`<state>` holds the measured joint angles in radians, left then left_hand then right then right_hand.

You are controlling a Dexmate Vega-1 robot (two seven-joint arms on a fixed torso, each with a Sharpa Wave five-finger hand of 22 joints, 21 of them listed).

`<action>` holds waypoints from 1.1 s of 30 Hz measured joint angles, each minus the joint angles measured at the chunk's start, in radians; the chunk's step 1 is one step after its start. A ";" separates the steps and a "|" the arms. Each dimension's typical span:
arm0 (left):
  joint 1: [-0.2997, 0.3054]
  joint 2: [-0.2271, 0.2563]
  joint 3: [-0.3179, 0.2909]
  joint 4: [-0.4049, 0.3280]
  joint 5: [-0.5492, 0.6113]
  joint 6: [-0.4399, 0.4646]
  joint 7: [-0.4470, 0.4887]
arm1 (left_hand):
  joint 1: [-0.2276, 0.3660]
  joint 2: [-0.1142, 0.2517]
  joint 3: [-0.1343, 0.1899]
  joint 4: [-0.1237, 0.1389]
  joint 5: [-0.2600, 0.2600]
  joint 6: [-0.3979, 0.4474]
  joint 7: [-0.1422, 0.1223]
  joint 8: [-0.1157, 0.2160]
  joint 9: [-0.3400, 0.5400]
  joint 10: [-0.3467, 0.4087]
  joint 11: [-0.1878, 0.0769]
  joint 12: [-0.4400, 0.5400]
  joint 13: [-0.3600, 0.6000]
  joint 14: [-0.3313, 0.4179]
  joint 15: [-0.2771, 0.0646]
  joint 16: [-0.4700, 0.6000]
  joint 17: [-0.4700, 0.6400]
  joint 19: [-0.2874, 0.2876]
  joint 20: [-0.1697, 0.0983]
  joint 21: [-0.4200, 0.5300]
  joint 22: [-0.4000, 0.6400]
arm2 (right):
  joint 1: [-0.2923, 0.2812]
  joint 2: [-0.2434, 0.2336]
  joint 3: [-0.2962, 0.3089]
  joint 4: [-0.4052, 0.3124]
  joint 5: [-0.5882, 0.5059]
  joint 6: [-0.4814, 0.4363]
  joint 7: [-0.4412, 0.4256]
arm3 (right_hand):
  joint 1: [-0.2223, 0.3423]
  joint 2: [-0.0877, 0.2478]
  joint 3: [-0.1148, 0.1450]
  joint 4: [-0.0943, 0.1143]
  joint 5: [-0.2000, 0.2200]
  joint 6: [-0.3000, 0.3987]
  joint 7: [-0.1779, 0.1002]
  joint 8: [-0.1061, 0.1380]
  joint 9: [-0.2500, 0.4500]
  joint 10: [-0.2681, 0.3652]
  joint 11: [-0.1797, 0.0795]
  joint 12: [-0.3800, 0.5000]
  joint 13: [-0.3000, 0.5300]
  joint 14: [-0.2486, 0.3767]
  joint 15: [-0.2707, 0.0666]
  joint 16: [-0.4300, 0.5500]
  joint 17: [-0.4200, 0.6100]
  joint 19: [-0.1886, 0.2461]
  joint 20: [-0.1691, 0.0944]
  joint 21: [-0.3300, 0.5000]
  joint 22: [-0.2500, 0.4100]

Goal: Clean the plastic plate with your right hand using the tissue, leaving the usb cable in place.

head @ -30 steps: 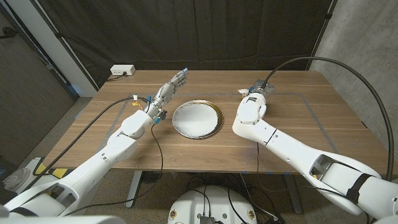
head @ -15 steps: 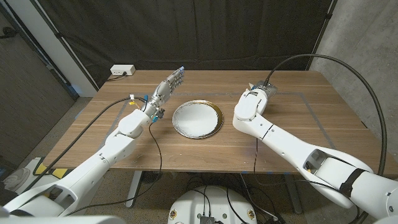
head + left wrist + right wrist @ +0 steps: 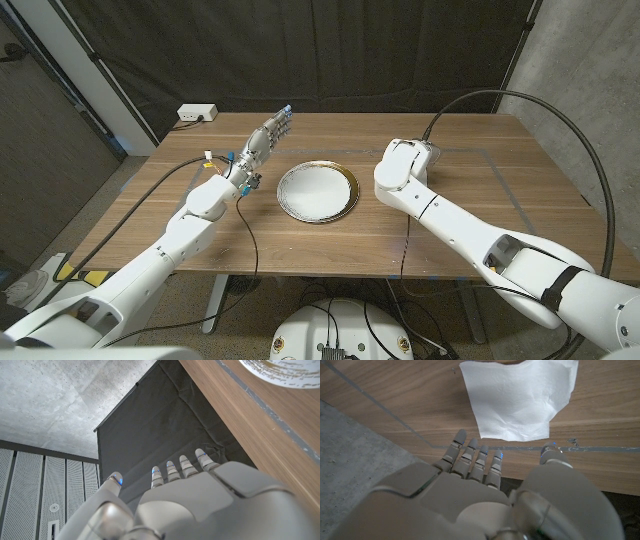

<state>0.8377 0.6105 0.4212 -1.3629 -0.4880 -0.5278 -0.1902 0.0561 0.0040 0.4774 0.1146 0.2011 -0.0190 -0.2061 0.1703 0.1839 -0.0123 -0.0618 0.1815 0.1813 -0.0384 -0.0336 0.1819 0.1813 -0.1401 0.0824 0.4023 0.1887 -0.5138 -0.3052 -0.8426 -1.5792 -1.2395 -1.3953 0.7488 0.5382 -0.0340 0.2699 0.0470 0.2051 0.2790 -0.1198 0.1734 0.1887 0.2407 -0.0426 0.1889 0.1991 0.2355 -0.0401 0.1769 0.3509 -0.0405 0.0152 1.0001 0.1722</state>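
from the head i look down over the whole counter (image 3: 330,235). my left wrist camera, turned, shares its far edge; my right wrist camera looks closely at the wood.

The plate (image 3: 317,191) lies mid-table (image 3: 470,220), between the left hand (image 3: 264,139) and the right hand (image 3: 412,152). The tissue (image 3: 518,397) lies on the table just on the near side of the right hand. A socket box (image 3: 196,114) sits at the far left corner.
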 measured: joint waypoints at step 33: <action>-0.030 0.012 -0.045 0.128 -0.100 -0.052 -0.130 | 0.000 0.000 -0.011 0.011 0.000 -0.111 0.008 0.000 -0.003 -0.106 -0.016 -0.004 0.000 -0.091 -0.002 -0.005 0.000 -0.011 -0.011 -0.022 0.000 | -0.334 -0.095 0.454 -0.280 0.947 0.721 -0.808 | -0.330 0.131 -0.076 0.116 0.013 -0.153 0.007 0.000 -0.007 -0.107 -0.047 -0.001 -0.018 -0.228 0.006 -0.007 -0.154 -0.119 -0.046 -0.154 -0.005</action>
<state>0.8073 0.6224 0.3764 -1.2345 -0.5881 -0.5794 -0.3198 0.0564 0.0042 0.4661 0.1259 0.2010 -0.1301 -0.1980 0.1703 0.1814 -0.1180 -0.0774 0.1775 0.1815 -0.1292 -0.0356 0.1768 0.1813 -0.1507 0.0717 0.3807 0.1885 -0.8483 -0.3998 -0.3891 -1.8588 -0.2924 -0.6743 -0.0595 0.2085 0.0968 0.1944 0.1628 0.2185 0.1263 -0.1128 0.1734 0.1812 0.1340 -0.0893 0.1882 0.1812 0.0071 -0.0337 0.1697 0.1969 -0.1600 -0.0305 0.8464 0.1673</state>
